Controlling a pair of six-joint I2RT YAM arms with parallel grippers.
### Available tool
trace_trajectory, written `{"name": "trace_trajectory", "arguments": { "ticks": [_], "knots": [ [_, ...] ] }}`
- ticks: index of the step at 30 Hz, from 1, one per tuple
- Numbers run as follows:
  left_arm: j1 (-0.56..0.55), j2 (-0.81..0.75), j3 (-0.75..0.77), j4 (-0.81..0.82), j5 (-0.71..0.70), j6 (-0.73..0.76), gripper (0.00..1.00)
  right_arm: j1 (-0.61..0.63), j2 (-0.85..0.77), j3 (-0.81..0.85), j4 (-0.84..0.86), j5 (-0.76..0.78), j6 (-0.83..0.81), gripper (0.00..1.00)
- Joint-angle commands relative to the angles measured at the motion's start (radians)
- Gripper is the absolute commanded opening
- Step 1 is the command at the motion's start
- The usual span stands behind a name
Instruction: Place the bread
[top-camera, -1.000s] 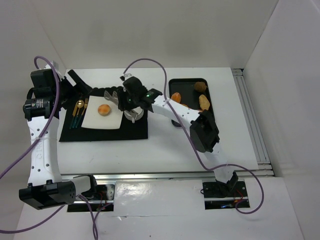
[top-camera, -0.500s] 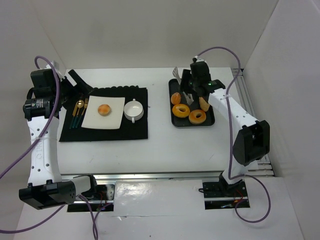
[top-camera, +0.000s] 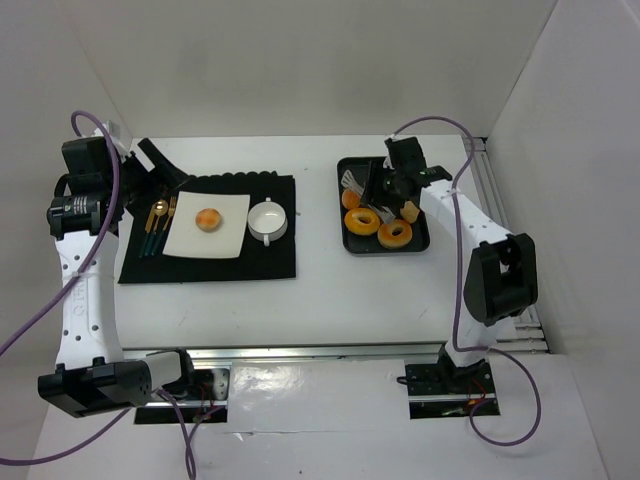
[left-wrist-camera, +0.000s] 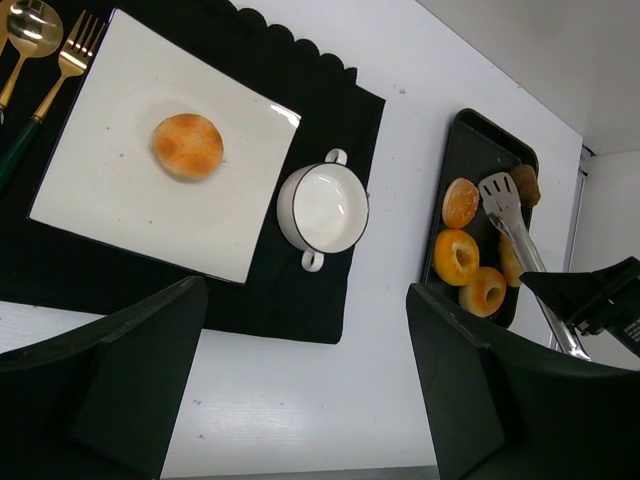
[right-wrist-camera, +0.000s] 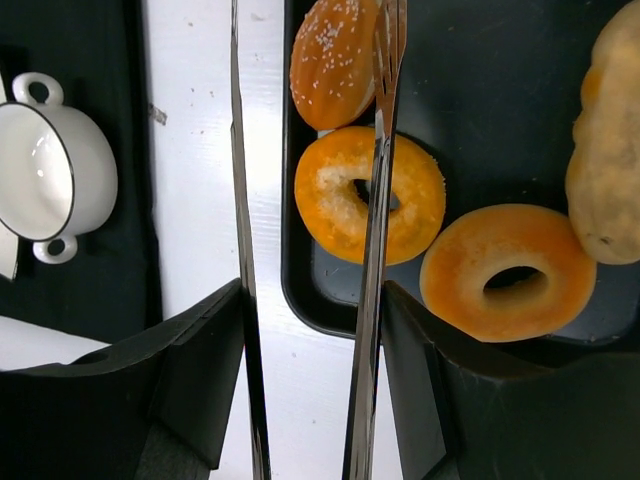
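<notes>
The right gripper (right-wrist-camera: 312, 300) clasps the tongs (right-wrist-camera: 378, 200), whose blades stand apart astride the tray's (right-wrist-camera: 480, 100) left rim, one over a doughnut (right-wrist-camera: 420, 205), one over the table (right-wrist-camera: 190, 100). One roll (right-wrist-camera: 335, 60) lies far-left in the tray; the second roll (left-wrist-camera: 187, 146) sits on the plate (left-wrist-camera: 110, 215) at left. The left gripper (left-wrist-camera: 305, 295) gapes wide, holding nothing

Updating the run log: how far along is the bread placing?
Done: one roll sits on the white plate. In hand: the right gripper holds tongs open over the tray, arms either side of the seeded roll, not yet clamped. Left: grab that roll and move it off the tray.
</notes>
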Motion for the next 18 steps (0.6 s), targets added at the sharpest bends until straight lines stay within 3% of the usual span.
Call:
{"name": "trace_trajectory", "arguments": {
  "ticks": [1, 10, 18],
  "knots": [
    [0.006, 0.000, 0.001, 0.039, 0.019, -0.009, 0.94, -0.004, 0.032, 0.001, 0.007, -0.032, -0.014, 0.61],
    [0.006, 0.000, 0.001, 0.039, 0.019, -0.009, 0.94, -0.004, 0.056, 0.012, -0.002, 0.056, -0.003, 0.61],
    [0.006, 0.000, -0.008, 0.039, 0.019, -0.009, 0.94, 0.014, 0.085, 0.012, -0.023, 0.045, -0.022, 0.61]
  ]
}}
